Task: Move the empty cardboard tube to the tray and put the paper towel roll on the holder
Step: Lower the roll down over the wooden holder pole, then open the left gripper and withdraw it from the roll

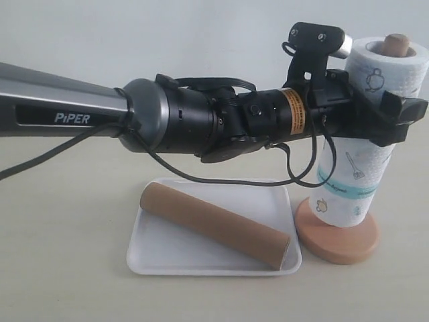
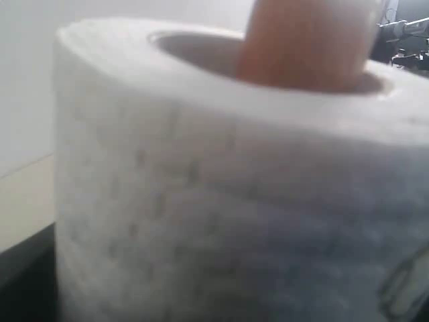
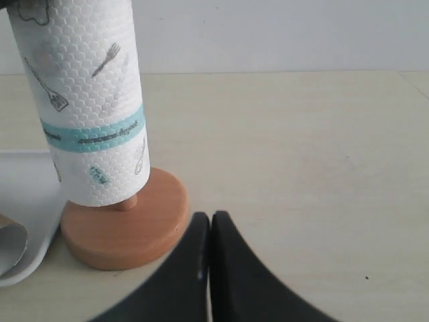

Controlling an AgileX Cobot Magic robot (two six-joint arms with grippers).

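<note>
The paper towel roll (image 1: 362, 168) stands threaded over the holder's dowel (image 1: 395, 43), its lower end a little above the round wooden base (image 1: 338, 238). My left gripper (image 1: 392, 114) reaches across and is shut on the roll's upper half. In the left wrist view the roll (image 2: 201, 201) fills the picture with the dowel (image 2: 308, 40) rising from its core, and the fingers are mostly hidden. The empty cardboard tube (image 1: 214, 225) lies slantwise in the white tray (image 1: 161, 258). My right gripper (image 3: 210, 218) is shut and empty, in the air well short of the holder base (image 3: 120, 228) and the roll (image 3: 87, 114).
The left arm (image 1: 167, 117) and its cable span the scene above the tray. The tray's corner (image 3: 27, 194) lies right next to the holder base. Beige tabletop (image 3: 301, 168) stretches out beyond the right gripper, with a pale wall behind.
</note>
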